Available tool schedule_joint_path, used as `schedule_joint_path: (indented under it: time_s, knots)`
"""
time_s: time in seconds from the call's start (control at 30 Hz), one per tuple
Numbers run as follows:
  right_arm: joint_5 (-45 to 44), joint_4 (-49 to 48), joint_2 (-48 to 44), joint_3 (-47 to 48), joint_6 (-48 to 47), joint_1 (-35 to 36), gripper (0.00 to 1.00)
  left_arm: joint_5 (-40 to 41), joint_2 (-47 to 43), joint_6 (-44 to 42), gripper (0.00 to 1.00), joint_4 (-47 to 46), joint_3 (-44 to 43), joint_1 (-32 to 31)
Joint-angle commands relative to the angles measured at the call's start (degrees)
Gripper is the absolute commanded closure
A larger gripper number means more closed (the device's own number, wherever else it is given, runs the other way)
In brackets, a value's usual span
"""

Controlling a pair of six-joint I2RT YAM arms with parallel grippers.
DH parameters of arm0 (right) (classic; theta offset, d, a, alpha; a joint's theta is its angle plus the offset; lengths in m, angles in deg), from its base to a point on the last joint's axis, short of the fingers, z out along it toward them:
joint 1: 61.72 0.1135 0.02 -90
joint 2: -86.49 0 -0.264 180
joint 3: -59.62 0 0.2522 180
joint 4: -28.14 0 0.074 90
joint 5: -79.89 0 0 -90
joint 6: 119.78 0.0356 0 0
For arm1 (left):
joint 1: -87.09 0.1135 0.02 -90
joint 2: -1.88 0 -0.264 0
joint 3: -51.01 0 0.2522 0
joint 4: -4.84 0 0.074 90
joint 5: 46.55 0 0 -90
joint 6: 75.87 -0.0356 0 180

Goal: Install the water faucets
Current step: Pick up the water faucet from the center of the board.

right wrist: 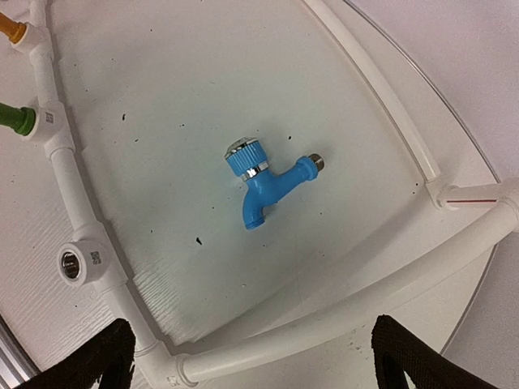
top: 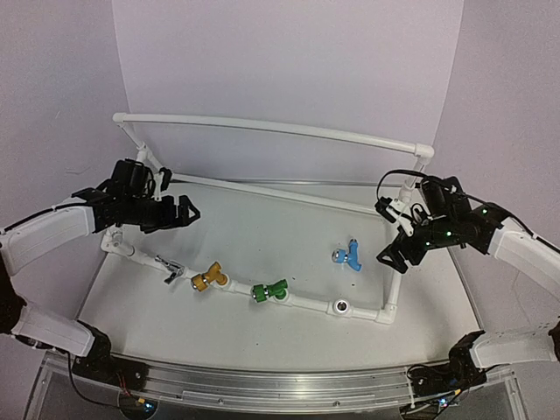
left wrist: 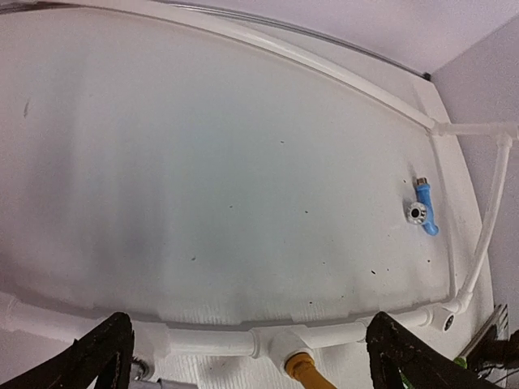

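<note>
The silver faucet (top: 169, 267), yellow faucet (top: 208, 278) and green faucet (top: 269, 290) sit in fittings along the near pipe of the white PVC frame (top: 306, 303). The blue faucet (top: 351, 255) lies loose on the table inside the frame; it also shows in the right wrist view (right wrist: 263, 182) and the left wrist view (left wrist: 423, 212). An open fitting (top: 340, 306) on the near pipe shows an empty round hole, also in the right wrist view (right wrist: 73, 263). My left gripper (top: 179, 213) is open and empty above the frame's left end. My right gripper (top: 394, 249) is open and empty above the frame's right side.
The frame's tall back rail (top: 271, 129) and corner posts stand behind both arms. The white table top (top: 262, 236) lies inside the frame. A metal rail (top: 262, 376) runs along the near edge.
</note>
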Motion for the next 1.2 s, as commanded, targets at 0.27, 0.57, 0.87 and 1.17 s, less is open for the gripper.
schedule_joint_path:
  time_s: [0.27,0.57,0.87,1.17]
  knots:
    - [-3.11,1.58,-7.22,-0.69,-2.23,0.43,0.02,-1.41,31.14,-27.58,0.0,-3.52,-26.2,-19.16]
    - [-3.7,1.95,-7.88,-0.47,-2.5,0.43,0.02,-13.4,52.48,-41.26,0.0,-2.78,-45.66,-24.74]
    - [-3.85,2.13,-7.31,-0.49,-2.68,0.33,0.02,-23.04,63.14,-49.87,0.02,-7.36,-53.69,-25.19]
    - [-4.24,2.24,-6.33,-0.22,-2.57,0.11,0.02,-24.92,71.25,-51.04,0.07,-9.93,-60.35,-26.09]
